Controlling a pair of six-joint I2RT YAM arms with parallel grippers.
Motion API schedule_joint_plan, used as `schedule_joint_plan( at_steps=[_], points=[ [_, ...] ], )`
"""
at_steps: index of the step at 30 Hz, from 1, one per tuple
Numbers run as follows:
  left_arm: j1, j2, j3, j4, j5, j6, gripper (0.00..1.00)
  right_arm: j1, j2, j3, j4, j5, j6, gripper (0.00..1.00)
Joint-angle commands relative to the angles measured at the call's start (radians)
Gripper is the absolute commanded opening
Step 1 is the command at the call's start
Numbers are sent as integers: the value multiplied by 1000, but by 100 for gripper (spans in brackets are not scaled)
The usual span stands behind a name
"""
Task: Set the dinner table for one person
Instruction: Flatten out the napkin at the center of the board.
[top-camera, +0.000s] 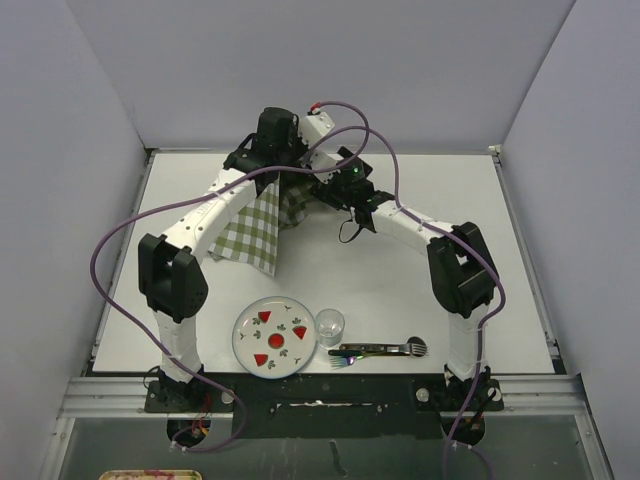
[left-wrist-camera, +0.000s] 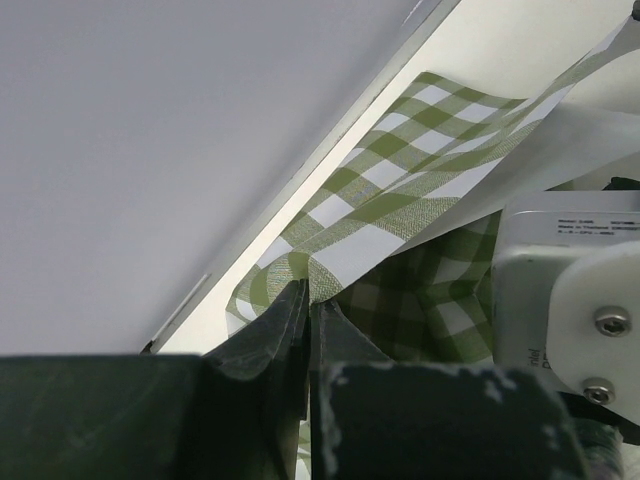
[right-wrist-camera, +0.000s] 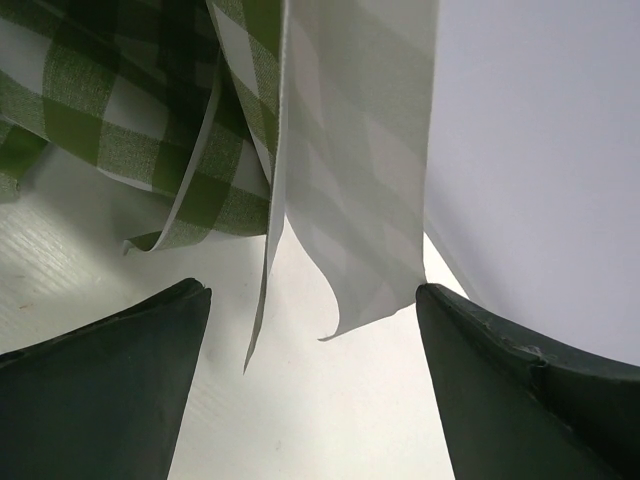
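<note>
Surface (top-camera: 450, 190): fills only the middle of the top view. Left hand (left-wrist-camera: 305, 300): clenched on checked cloth (top-camera: 250, 225), raised at far edge. Right hand (right-wrist-camera: 312, 300): released, straddling hanging corner. Advice: pinch that corner squarely, spread taut, avoid plate (top-camera: 273, 338) and glass (top-camera: 330, 323) at near edge.

plate (top-camera: 274, 339): sitting near the front edge of the dinner table (top-camera: 515, 230)
glass (top-camera: 330, 324): standing just right of plate
cutlery (top-camera: 380, 350): lying right of glass
cloth (top-camera: 252, 228): hanging behind plate
</note>
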Motion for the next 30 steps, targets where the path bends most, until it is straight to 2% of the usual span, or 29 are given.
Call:
schedule_joint_plan(
  at_steps=[1, 16, 20, 24, 30],
  points=[
    [-11, 3, 48, -13, -1, 20, 0, 2, -36, 44, 94, 10, -15, 87],
    [-6, -33, -18, 21, 17, 51, 0, 3, -45, 33, 81, -34, -140, 90],
    [-3, -27, -9, 32, 18, 49, 0, -13, -50, 35, 30, -112, -95, 90],
    [-4, -14, 17, 24, 19, 32, 0, -15, 9, 86, -25, -112, -46, 90],
    [-2, -27, 14, 19, 24, 41, 0, -17, 55, 104, 12, -113, -33, 89]
  ],
)
